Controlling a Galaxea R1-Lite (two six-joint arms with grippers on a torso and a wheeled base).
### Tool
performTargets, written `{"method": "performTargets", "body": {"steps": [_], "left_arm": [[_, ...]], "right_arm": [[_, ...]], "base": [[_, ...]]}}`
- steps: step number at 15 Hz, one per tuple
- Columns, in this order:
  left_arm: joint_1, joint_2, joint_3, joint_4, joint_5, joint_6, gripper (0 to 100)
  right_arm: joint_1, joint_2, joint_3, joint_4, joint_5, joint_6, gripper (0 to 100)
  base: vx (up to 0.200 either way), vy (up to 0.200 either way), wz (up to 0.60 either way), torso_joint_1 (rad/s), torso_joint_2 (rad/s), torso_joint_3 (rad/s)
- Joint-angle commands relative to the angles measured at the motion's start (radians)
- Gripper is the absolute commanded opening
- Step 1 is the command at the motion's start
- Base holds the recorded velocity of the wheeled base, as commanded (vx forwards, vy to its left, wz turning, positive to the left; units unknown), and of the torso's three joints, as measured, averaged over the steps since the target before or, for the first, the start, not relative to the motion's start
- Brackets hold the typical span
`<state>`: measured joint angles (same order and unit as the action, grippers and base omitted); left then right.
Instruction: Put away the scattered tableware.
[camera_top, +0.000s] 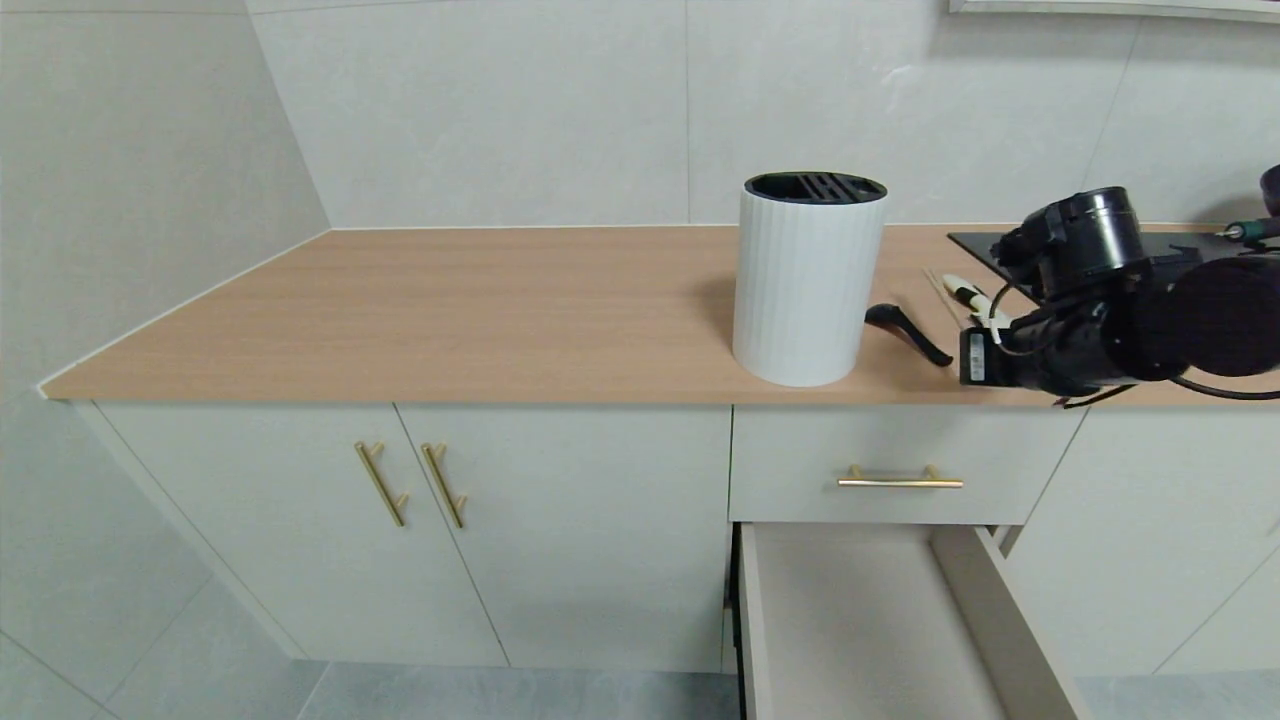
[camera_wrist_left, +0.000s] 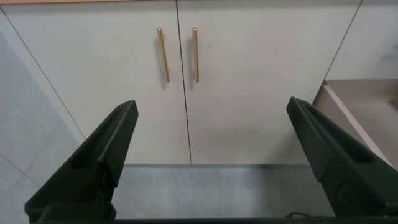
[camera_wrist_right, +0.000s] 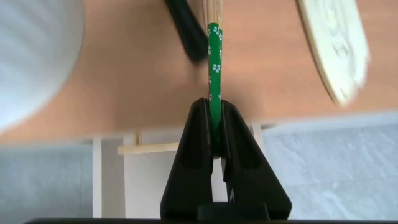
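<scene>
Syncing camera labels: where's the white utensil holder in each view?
Head: white utensil holder stands upright on the counter, right of centre.
Right wrist: holder beside the black spoon, beyond the right gripper clamping the chopsticks.
Left wrist: faces the cabinet doors under the counter.
Shared landmark: black spoon links head and right wrist; gold door handles link head and left wrist.

Green-ended chopsticks (camera_wrist_right: 214, 62) clamped above the counter's near edge. Black spoon (camera_top: 905, 330) lies flat right of white ribbed holder (camera_top: 808, 280). Cream utensil (camera_top: 965, 293) lies farther right.
</scene>
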<state>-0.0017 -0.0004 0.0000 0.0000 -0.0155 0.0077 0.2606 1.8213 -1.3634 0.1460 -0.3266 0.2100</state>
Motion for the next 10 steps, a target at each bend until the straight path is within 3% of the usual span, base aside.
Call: {"method": "performTargets", "body": {"steps": [1, 5, 7, 10], "left_arm": [[0.000, 0.000, 0.000, 0.000, 0.000, 0.000, 100], [0.000, 0.000, 0.000, 0.000, 0.000, 0.000, 100], [0.000, 0.000, 0.000, 0.000, 0.000, 0.000, 100], [0.000, 0.000, 0.000, 0.000, 0.000, 0.000, 100]], "right_arm": [[0.020, -0.303, 0.253, 0.006, 0.050, 0.000, 0], [0.143, -0.577, 0.445, 0.047, 0.055, -0.001, 0], [0.158, -0.622, 0.438, 0.181, 0.060, 0.017, 0], [0.160, -0.636, 0.448, 0.224, 0.104, 0.043, 0]], "base": [[0.000, 0.000, 0.00, 0.000, 0.00, 0.000], [0.000, 0.000, 0.00, 0.000, 0.00, 0.000], [0.000, 0.000, 0.00, 0.000, 0.00, 0.000], [0.000, 0.000, 0.00, 0.000, 0.00, 0.000]]}}
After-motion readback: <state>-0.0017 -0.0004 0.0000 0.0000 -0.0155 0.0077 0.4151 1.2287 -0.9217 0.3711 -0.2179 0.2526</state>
